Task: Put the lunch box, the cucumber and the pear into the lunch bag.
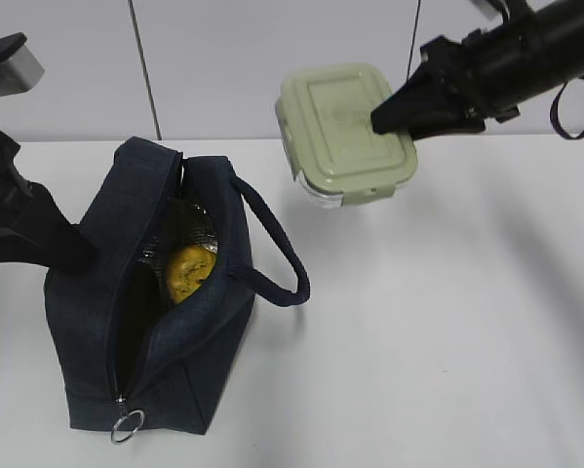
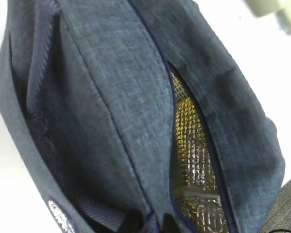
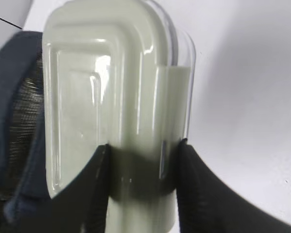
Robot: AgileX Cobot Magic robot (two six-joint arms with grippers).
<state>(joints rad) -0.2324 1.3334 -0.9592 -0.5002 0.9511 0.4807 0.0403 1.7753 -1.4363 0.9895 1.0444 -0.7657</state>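
The navy lunch bag [image 1: 87, 292] stands open at the left of the white table, its silver foil lining showing. The yellow pear [image 1: 189, 271] lies inside it. My left gripper [image 1: 80, 252] is shut on the bag's left top edge; in the left wrist view its jaws [image 2: 152, 224] pinch the fabric [image 2: 111, 97] beside the opening. My right gripper [image 1: 384, 122] is shut on the sage-green lunch box [image 1: 340, 132] and holds it tilted in the air, to the right of and above the bag. In the right wrist view the fingers clamp the box [image 3: 111, 87] at its near end. The cucumber is out of view.
The bag's loop handle [image 1: 277, 249] hangs toward the right. The zipper's metal ring pull [image 1: 128, 426] lies at the bag's near end. The white table [image 1: 447, 341] spreads to the right of the bag. A pale wall stands behind it.
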